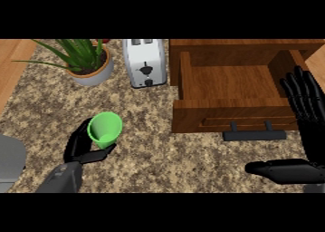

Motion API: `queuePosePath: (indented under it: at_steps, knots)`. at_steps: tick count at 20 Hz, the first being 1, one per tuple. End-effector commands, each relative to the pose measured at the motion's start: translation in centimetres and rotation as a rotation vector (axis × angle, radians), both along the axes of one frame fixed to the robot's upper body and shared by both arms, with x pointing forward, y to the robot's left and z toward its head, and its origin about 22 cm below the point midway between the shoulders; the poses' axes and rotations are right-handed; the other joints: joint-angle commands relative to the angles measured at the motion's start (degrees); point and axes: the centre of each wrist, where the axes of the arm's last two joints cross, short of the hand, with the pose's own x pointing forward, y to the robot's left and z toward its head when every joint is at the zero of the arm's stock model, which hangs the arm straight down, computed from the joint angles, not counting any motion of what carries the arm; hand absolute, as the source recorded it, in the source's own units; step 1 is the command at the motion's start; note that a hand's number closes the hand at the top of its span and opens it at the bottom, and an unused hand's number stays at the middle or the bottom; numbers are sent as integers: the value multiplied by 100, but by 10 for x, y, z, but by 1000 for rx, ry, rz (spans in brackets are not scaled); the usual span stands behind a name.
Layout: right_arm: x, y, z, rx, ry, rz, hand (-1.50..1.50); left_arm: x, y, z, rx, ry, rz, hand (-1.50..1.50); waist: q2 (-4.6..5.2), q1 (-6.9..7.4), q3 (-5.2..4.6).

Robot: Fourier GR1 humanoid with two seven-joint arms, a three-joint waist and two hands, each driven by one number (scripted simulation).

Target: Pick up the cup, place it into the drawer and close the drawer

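Left hand (81,147) curled round green cup (104,128); I fear it clipping the open drawer (225,81) front. Right hand (310,113) spread, resting.

Left hand (81,146) curled in a grasp; right hand (310,118) open, fingers straight up.

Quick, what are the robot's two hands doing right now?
Left hand: closed, fingers curled round the green cup.
Right hand: open, fingers straight, holding nothing, beside the open drawer.
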Motion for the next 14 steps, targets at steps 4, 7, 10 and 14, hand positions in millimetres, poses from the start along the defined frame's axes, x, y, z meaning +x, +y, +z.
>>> queuePosePath:
  at_steps: [4,7,10,14]
  knots:
    - [-3,-9,4,-24,16,3,-150,7,-12,3,-227,-155,-98,150,-22,-3,2]
    - [-3,-1,0,-33,6,-2,-150,16,-14,10,-186,-188,-96,150,-5,-10,0]
    - [-1,2,-2,-30,9,-3,-150,14,7,13,-162,-230,49,150,-9,24,2]
    - [19,-12,2,-20,0,-14,-150,4,46,19,-137,-277,165,150,-6,108,7]
